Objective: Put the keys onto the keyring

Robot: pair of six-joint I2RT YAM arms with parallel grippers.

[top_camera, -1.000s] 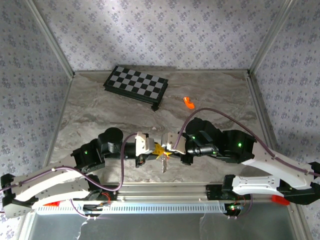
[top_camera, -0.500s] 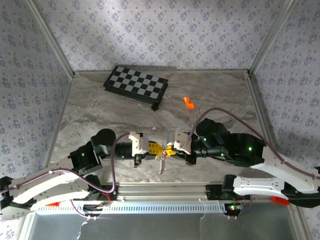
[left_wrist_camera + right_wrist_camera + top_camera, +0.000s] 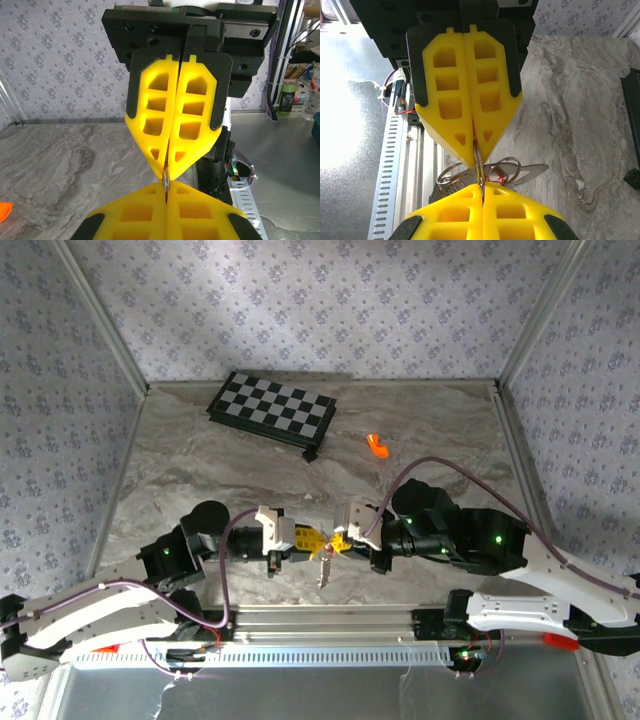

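My two grippers meet tip to tip above the near middle of the table. The left gripper [image 3: 316, 540] and the right gripper [image 3: 340, 539] are both shut on the keyring [image 3: 327, 546]. In the right wrist view its thin silver loop [image 3: 478, 159] runs edge-on from my right gripper [image 3: 482, 190] up into the left gripper's yellow fingers [image 3: 455, 107]. Behind it hang more silver rings, a wire coil [image 3: 445, 187], a flat silvery blade [image 3: 532, 171] and a small red key piece [image 3: 503, 178]. The left gripper [image 3: 166, 192] pinches the same metal edge [image 3: 165, 176]. A silvery piece [image 3: 325, 571] dangles below.
A black-and-white chequered board [image 3: 272, 410] lies at the back left of the marble table [image 3: 200, 465]. A bright orange piece [image 3: 377, 445] lies to its right. A metal rail [image 3: 330, 620] runs along the near edge, right under the grippers. Patterned walls enclose three sides.
Both arms have shifted slightly: both grippers rose a little and turned slightly. The grippers stay joined on the ring, and the dangling piece hangs in about the same spot.
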